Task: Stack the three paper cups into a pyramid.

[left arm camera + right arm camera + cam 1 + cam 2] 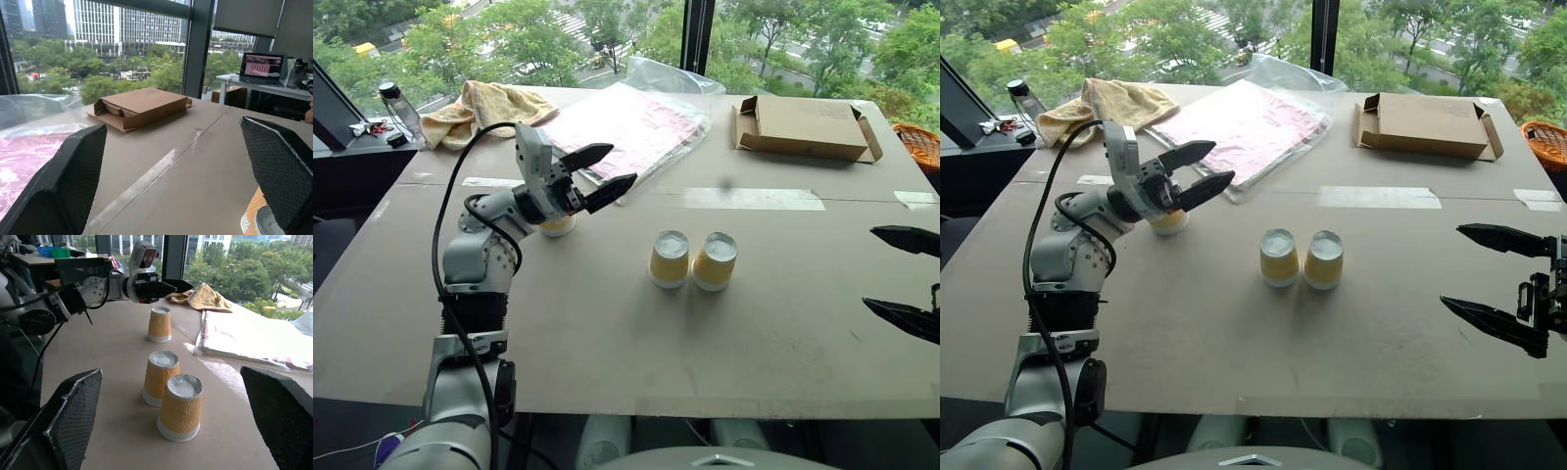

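Here the bench (607, 323) is a broad tan surface by a window, with pale tape strips across its far half. At its far edge lie a pink sheet in a clear plastic bag (631, 122), a flat cardboard box (803, 127) with open flaps, and a crumpled yellow towel (484, 106). An orange basket (920, 145) is cut off at the far right corner, and a bottle (399, 106) stands off the far left corner.

The left claw (599, 172) hangs raised above the bench with its 2 black fingers spread wide, holding nothing and touching nothing. The right claw (1494, 284) hangs raised at the right side, well apart from the cups, its fingers also wide and empty; part of it is cut off by the frame edge.

The three paper cups all stand upside down, white bases up. 2 of them (670, 258) (715, 261) stand just beside each other near the bench's middle. The 3rd cup (159, 324) stands apart to their left, just below the left claw; from the head views the left arm hides most of it.
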